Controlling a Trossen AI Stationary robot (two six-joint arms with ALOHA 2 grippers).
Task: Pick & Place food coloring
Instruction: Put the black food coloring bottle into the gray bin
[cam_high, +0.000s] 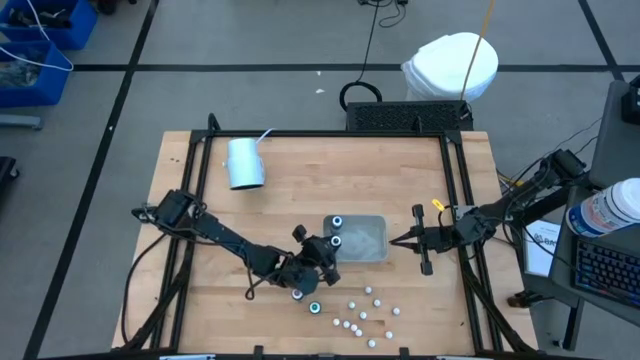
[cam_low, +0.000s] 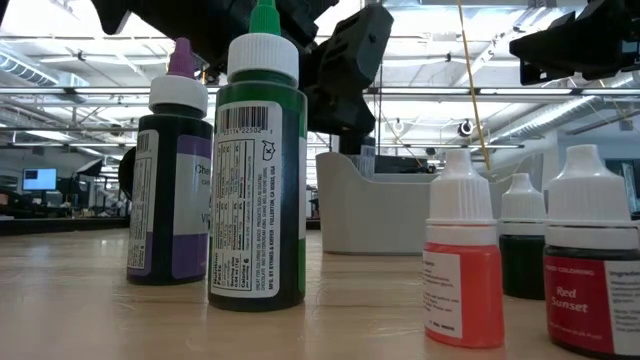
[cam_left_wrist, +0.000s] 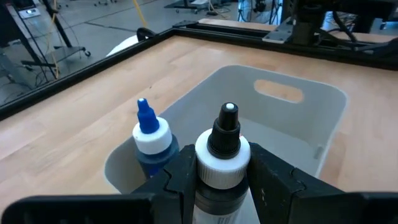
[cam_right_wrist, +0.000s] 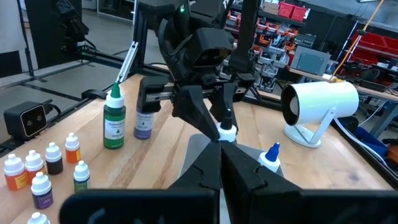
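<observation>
From above, you see the left end effector (cam_high: 322, 250) at the near-left edge of the solid grey rectangular tray (cam_high: 372, 226) on the wooden desk (cam_high: 300, 170). The right end effector (cam_high: 395, 241), shut tight and empty, waits beside the tray.

At desk height, the tall green bottle of food coloring (cam_low: 257, 170) and a purple one (cam_low: 170, 170) stand near small white-capped bottles (cam_low: 463, 262).

Through the left wrist, your end effector is pinched on a black-tipped bottle (cam_left_wrist: 224, 149) over the tray, beside a blue-tipped bottle (cam_left_wrist: 149, 134) inside. It looks light, hard and smooth; I think holding just under the cap is best.

Through the right wrist, a white cup-shaped thing (cam_right_wrist: 320, 102) lies well clear. The blue bottle and tray wall could get bumped.
</observation>
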